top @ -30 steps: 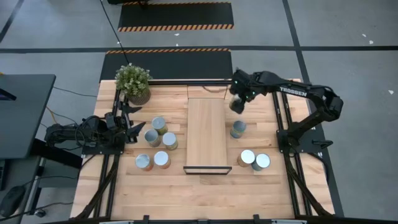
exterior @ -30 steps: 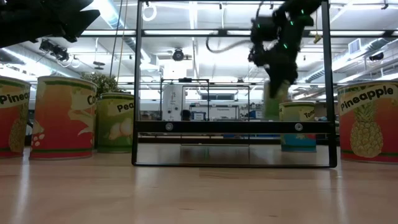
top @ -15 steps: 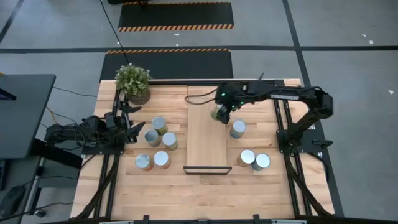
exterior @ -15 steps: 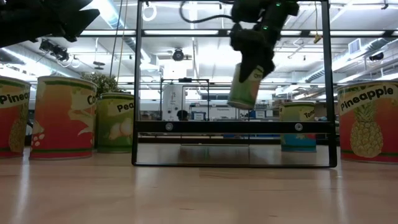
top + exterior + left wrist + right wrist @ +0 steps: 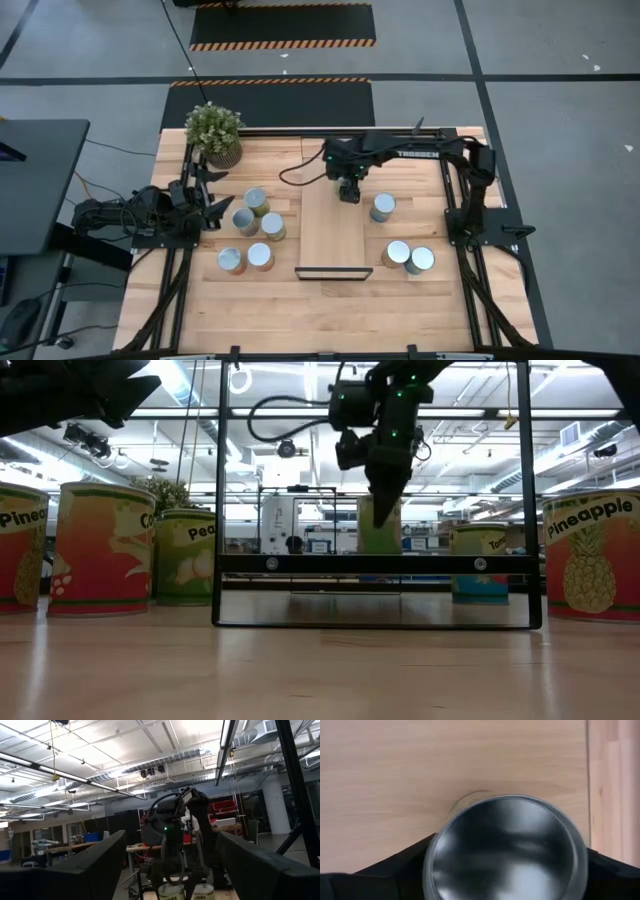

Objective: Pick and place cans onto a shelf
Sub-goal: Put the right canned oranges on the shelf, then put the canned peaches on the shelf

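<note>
My right gripper (image 5: 348, 190) is over the far right part of the shelf (image 5: 328, 225), shut on a green-sided can (image 5: 380, 525) with a shiny top (image 5: 505, 845); in the high view the gripper hides the can. My left gripper (image 5: 212, 205) is open and empty at the table's left edge. Several cans (image 5: 256, 201) stand on their bases on the table left of the shelf. Three more (image 5: 382, 207) stand to its right. My right gripper pinches the can between its two fingers (image 5: 405, 865), one on each side of the can's wall (image 5: 432, 855) just below the rim. The fingers come from above, pointing down. The can is upright, its bottom (image 5: 380, 550) level with the shelf board; whether it rests there I cannot tell.
A potted green plant (image 5: 214, 133) stands at the table's far left corner. The shelf's dark frame (image 5: 220, 510) rises at its ends. Bare board (image 5: 330, 245) lies on the near part of the shelf.
My right gripper has carried the can toward the table's left edge, from beyond the shelf's right side to over the board, and gone down. The can was tilted half a second ago and is upright now, lower, at the board's level.
</note>
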